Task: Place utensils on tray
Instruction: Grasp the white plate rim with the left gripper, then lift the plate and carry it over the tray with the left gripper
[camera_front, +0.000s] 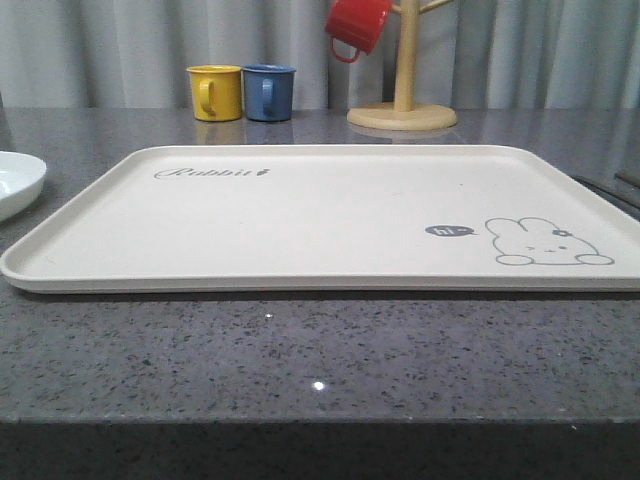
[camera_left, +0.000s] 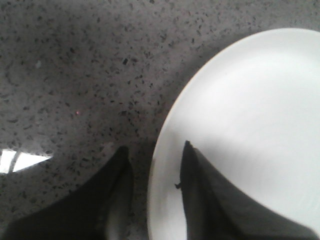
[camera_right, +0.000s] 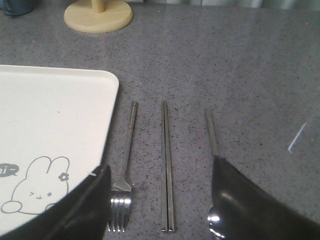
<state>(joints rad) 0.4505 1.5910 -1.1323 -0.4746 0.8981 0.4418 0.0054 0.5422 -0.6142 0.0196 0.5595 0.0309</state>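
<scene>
The cream tray (camera_front: 300, 215) with its rabbit drawing lies flat in the middle of the grey table, nothing on it; its corner (camera_right: 55, 100) appears in the right wrist view. Beside that corner lie three silver utensils in a row: a fork (camera_right: 125, 170), a pair of chopsticks (camera_right: 166, 165) and a spoon (camera_right: 212, 135) whose bowl is partly hidden by a finger. My right gripper (camera_right: 159, 190) hovers open above them, its fingers straddling fork and chopsticks. My left gripper (camera_left: 154, 167) is open over the rim of a white plate (camera_left: 250, 125), holding nothing.
The round white plate (camera_front: 15, 180) sits at the table's left edge. At the back stand a yellow mug (camera_front: 215, 92), a blue mug (camera_front: 268, 92) and a wooden mug tree (camera_front: 402, 105) with a red mug (camera_front: 355, 25) hanging on it.
</scene>
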